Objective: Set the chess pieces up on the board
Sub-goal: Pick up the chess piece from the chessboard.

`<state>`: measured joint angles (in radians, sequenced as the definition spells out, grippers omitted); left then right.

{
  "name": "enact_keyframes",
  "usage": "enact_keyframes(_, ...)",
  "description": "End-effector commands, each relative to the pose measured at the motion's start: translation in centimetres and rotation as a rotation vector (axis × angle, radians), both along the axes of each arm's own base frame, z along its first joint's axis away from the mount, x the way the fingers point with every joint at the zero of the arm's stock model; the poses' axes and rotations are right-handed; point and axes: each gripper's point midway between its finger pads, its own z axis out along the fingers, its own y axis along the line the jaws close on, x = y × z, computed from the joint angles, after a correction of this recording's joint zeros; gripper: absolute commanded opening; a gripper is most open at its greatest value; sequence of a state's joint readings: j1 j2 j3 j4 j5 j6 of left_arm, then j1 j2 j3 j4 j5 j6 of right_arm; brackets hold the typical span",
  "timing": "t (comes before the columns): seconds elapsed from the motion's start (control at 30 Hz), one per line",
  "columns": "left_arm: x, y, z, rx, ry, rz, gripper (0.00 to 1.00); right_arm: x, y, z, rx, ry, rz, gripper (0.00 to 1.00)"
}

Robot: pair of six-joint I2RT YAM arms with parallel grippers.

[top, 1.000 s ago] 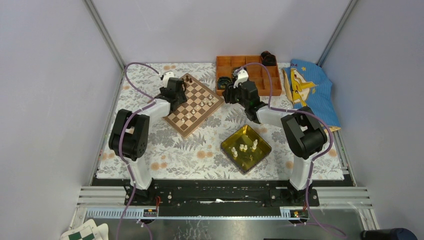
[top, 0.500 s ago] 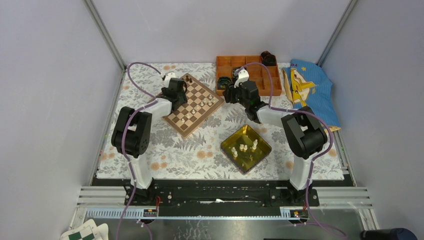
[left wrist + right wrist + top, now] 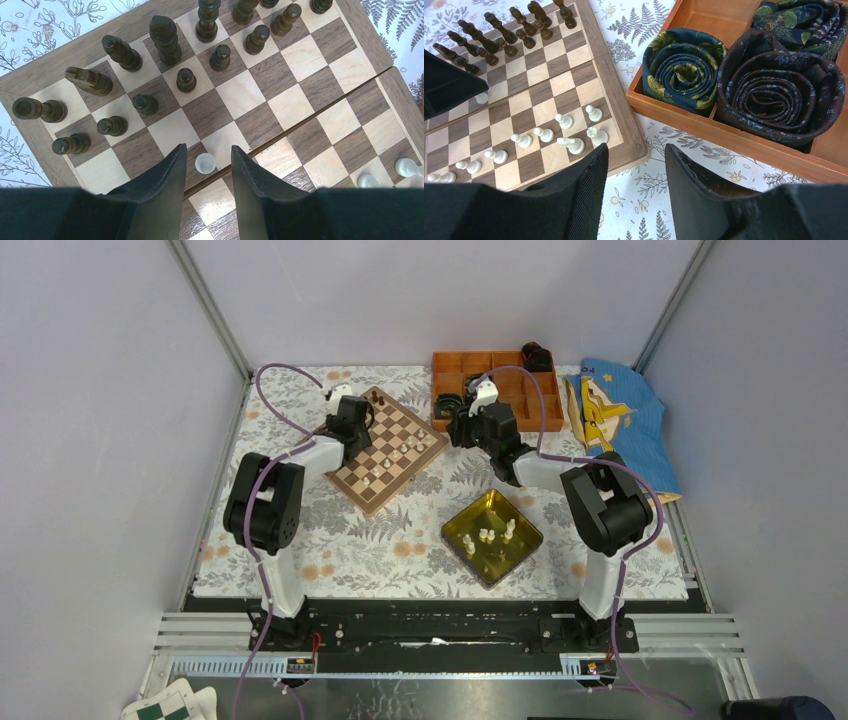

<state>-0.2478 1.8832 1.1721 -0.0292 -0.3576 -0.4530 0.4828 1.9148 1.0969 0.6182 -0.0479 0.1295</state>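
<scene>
The left gripper (image 3: 208, 150) has matte black, wedge-shaped fingers spread on either side of a round-headed cream pawn (image 3: 205, 163), not touching it, on the glossy checked wooden board (image 3: 240, 95) (just beside its centre seam). Turned dark brown figures (image 3: 162, 32) crowd the far rows. More cream chess pieces (image 3: 565, 121) line the board's opposite end, and others lie in the glossy yellow tray (image 3: 512, 556). The right gripper (image 3: 636, 150), jaws apart and empty, hovers over the fern-print cloth (image 3: 634, 27) beside the orange box (image 3: 724, 135) of rolled fabric.

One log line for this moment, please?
left fingers: open, straddling white pawn | right fingers: open, empty | yellow tray: white pieces waiting
</scene>
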Motion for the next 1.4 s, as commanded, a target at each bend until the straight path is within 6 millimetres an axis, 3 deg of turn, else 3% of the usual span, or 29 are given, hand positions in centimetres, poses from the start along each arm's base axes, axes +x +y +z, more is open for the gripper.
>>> enact_keyframes(0.0, 1.7, 0.0, 1.0, 0.002, -0.052, -0.007, 0.43, 1.0, 0.4, 2.0, 0.043, -0.054, 0.009, 0.53)
enact_keyframes(1.03, 1.1, 0.0, -0.1, -0.005, -0.018, -0.008, 0.18, 0.9, 0.2, 2.1, 0.051, -0.051, 0.005, 0.53)
enact_keyframes(1.37, 0.6, 0.6, 0.2, 0.009, -0.009, 0.019, 0.02, 1.0, 0.2, 2.2, 0.051, -0.052, 0.006, 0.53)
